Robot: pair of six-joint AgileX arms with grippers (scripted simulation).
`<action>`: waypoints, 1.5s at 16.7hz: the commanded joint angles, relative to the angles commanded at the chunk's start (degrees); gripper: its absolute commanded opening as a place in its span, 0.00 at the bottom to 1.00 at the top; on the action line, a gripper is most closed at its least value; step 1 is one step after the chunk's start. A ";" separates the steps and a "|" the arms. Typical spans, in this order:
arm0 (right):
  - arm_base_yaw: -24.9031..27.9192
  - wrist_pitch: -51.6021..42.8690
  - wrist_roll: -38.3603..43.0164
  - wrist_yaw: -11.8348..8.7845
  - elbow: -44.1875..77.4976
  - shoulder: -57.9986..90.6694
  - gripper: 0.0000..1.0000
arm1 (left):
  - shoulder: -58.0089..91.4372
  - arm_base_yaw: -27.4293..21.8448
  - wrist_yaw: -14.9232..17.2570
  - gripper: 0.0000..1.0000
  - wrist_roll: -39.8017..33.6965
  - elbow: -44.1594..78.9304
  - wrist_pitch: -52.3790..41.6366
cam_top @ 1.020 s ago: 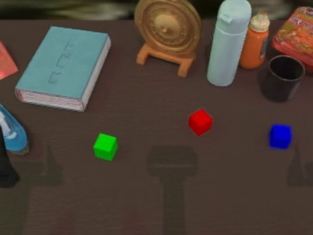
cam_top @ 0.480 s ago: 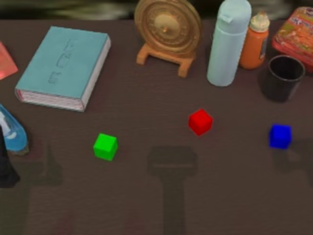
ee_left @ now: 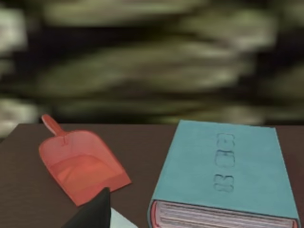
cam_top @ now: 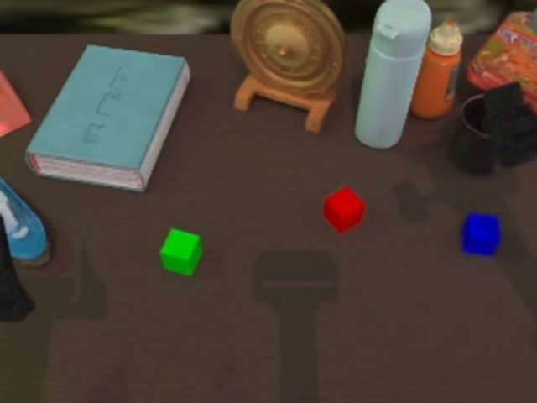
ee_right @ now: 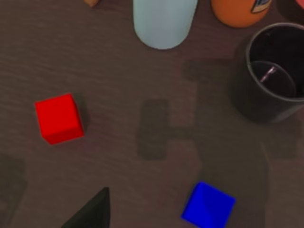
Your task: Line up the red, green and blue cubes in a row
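- 3 cubes sit loose on the dark table (cam_top: 252,353), nothing gripping any of them.
- The green cube (cam_top: 181,251) sits left of centre in the top view, at about 5 o'clock from the teal book (cam_top: 109,113) and well apart from it.
- The red cube (cam_top: 344,208) is near the middle, at roughly 2 o'clock from the green one, turned so a corner faces the table's near edge.
- The blue cube (cam_top: 481,233) lies out to the right, at about 3 o'clock from the red, faces nearly square to the table's edges.
- No long axis on a cube; the 3 together trace a shallow arch running left to right, red at the peak, not a straight row.
- The right hand (cam_top: 510,122) hangs over the black cup (cam_top: 471,138), at 12 o'clock from the blue cube; I cannot tell if its fingers are apart or together.
- The left arm (cam_top: 12,290) is parked at the left edge; its hand's state I cannot tell either.
- Its wrist view takes in the book and a red scoop (ee_left: 81,166) beside it.
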 joint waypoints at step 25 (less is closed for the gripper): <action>14.25 -30.93 -2.04 0.15 54.60 64.95 1.00 | 0.00 0.00 0.00 1.00 0.00 0.00 0.00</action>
